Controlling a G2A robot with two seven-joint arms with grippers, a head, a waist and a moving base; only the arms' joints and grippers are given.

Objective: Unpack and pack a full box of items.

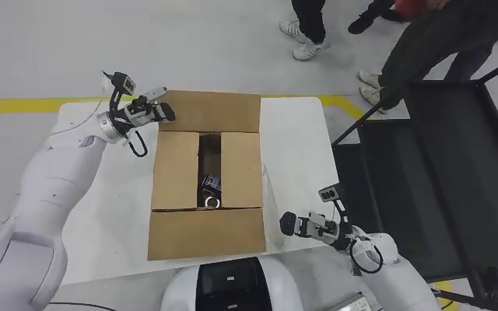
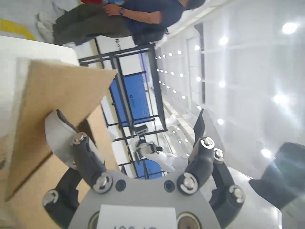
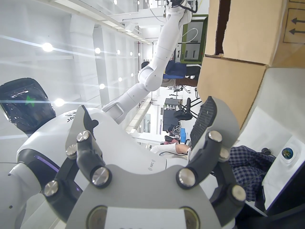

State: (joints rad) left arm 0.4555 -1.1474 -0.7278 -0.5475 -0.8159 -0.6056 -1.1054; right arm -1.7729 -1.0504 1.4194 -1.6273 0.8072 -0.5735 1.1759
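Observation:
A brown cardboard box (image 1: 206, 167) stands in the middle of the white table (image 1: 299, 148). Its far and near flaps are folded outward, while the two side flaps lie nearly flat with a narrow gap between them. Through the gap I see a dark packet (image 1: 212, 183) and a round item (image 1: 212, 203). My left gripper (image 1: 165, 113) is open at the box's far left corner; one finger (image 2: 59, 125) sits just over a flap (image 2: 59, 96). Open and empty, my right gripper (image 1: 286, 224) hovers off the box's near right corner, beside the box wall (image 3: 226, 82).
A black metal rack (image 1: 420, 155) stands close to the table's right side. People's feet (image 1: 307, 43) are on the floor beyond the far edge. Bare table lies left and right of the box.

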